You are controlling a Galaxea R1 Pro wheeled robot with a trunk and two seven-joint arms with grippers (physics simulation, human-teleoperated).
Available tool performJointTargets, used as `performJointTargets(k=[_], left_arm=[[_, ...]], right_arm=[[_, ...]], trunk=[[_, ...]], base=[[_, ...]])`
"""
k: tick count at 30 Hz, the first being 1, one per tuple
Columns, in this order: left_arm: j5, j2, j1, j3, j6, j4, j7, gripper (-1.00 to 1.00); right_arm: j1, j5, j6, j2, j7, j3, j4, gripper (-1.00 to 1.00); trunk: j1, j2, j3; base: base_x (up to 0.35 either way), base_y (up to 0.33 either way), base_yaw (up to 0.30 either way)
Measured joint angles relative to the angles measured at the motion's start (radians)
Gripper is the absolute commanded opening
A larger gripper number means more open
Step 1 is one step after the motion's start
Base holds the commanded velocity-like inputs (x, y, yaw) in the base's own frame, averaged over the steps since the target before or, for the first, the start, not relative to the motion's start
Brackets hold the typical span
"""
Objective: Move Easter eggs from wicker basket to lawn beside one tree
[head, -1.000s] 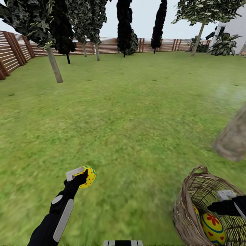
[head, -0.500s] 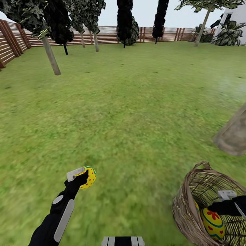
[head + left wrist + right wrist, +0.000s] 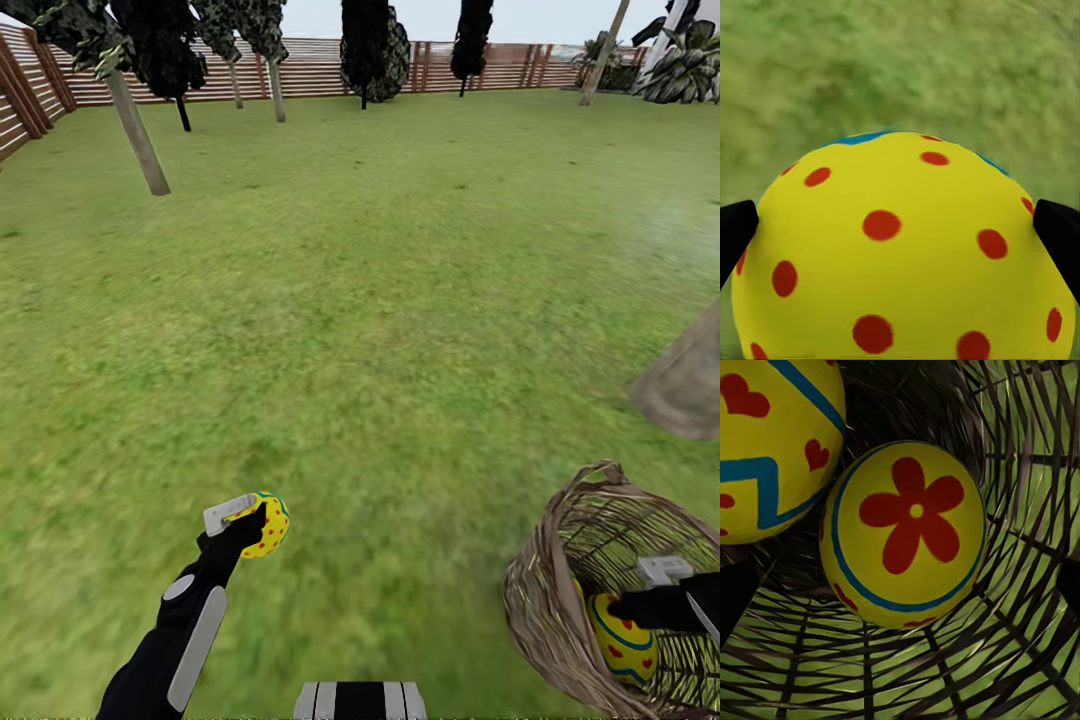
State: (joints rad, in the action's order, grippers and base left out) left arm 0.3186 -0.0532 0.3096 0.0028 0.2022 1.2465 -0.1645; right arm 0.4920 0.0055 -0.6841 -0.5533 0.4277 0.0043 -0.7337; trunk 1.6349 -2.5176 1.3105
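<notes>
My left gripper (image 3: 252,520) is shut on a yellow Easter egg (image 3: 268,524) with red dots, held low over the lawn (image 3: 380,300). Up close, the egg (image 3: 900,255) sits between both dark fingertips (image 3: 735,232). The wicker basket (image 3: 540,620) stands on the grass at the lower right. My right gripper (image 3: 630,602) reaches inside it, open, next to a banded egg (image 3: 622,640). Two eggs lie in the basket: a flower-marked egg (image 3: 904,532) and a zigzag egg with hearts (image 3: 772,442). A thick grey-brown tree trunk (image 3: 685,390) rises just beyond the basket.
Open grass stretches ahead to a brown slatted fence (image 3: 320,70). A thin slanted trunk (image 3: 135,135) stands at the far left, dark narrow trees (image 3: 362,45) line the fence, and leafy plants (image 3: 685,75) sit at the far right.
The head camera has tilted down, so the fence and trees sit higher in the picture. My left gripper still holds the dotted egg; my right gripper stays inside the basket.
</notes>
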Motion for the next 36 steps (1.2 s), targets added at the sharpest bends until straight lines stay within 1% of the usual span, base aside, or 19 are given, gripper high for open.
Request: performJointTargets(k=[4, 5, 6, 7, 10, 13, 19, 24, 26, 30, 33, 36], left_arm=[[-0.001, 0.002, 0.000, -0.001, 0.000, 0.011, 0.003, -1.00], [-0.002, 0.004, 0.000, 0.001, 0.001, 0.041, 0.004, -1.00], [-0.003, 0.009, 0.000, 0.005, 0.001, 0.116, 0.000, -1.00], [-0.003, 0.010, 0.000, 0.006, 0.001, 0.139, -0.001, -1.00], [-0.004, 0.009, 0.000, 0.000, 0.002, 0.150, -0.001, -1.00], [-0.004, 0.010, 0.000, 0.003, 0.001, 0.155, 0.002, -1.00], [-0.004, 0.007, 0.000, -0.003, 0.002, 0.148, 0.011, -1.00], [-0.003, 0.004, 0.000, -0.003, 0.001, 0.145, 0.009, -1.00], [-0.004, 0.009, 0.000, -0.001, -0.001, 0.137, 0.009, -1.00], [-0.011, 0.014, -0.003, 0.001, -0.002, 0.104, 0.005, -1.00], [-0.012, 0.013, -0.003, 0.001, -0.002, 0.100, 0.003, -1.00], [-0.010, 0.011, -0.003, 0.001, -0.002, 0.101, 0.002, -1.00]], right_arm=[[0.000, 0.000, 0.000, 0.000, 0.000, 0.000, 0.000, 1.00], [0.000, 0.000, 0.000, 0.001, 0.000, 0.001, 0.000, 1.00], [0.000, 0.000, 0.000, 0.004, 0.000, 0.000, 0.000, 1.00], [0.000, 0.000, 0.000, 0.005, 0.000, 0.000, 0.000, 1.00], [0.000, 0.000, 0.000, 0.004, 0.000, 0.001, 0.000, 1.00], [0.000, 0.001, 0.000, 0.006, -0.001, 0.000, 0.000, 1.00], [0.000, 0.000, 0.000, 0.005, -0.001, 0.000, 0.000, 1.00], [0.000, 0.001, 0.000, 0.003, -0.002, 0.000, 0.000, 1.00], [0.000, 0.001, 0.000, 0.003, -0.001, 0.000, 0.000, 1.00], [0.000, 0.001, 0.000, 0.003, -0.002, 0.000, 0.000, 1.00], [0.000, 0.001, 0.000, 0.003, -0.002, 0.000, 0.000, 1.00], [0.000, 0.001, 0.000, 0.002, -0.002, 0.000, 0.000, 1.00]], trunk=[[0.002, -0.001, 0.015], [0.002, -0.001, 0.019], [0.003, -0.001, 0.023], [0.003, -0.002, 0.027], [0.004, -0.002, 0.039], [0.006, -0.003, 0.050], [0.009, -0.004, 0.074], [0.008, -0.005, 0.074], [0.008, -0.005, 0.074], [0.008, -0.005, 0.074], [0.008, -0.005, 0.074], [0.008, -0.005, 0.074]], base=[[0.000, 0.000, 0.000], [0.000, 0.000, 0.000], [0.000, 0.000, 0.000], [0.000, 0.000, 0.000], [0.000, 0.000, 0.000], [0.000, 0.000, 0.000], [0.000, 0.000, 0.000], [0.000, 0.000, 0.000], [0.008, 0.000, 0.000], [0.267, -0.042, 0.000], [0.298, -0.119, 0.000], [0.056, -0.027, 0.000]])
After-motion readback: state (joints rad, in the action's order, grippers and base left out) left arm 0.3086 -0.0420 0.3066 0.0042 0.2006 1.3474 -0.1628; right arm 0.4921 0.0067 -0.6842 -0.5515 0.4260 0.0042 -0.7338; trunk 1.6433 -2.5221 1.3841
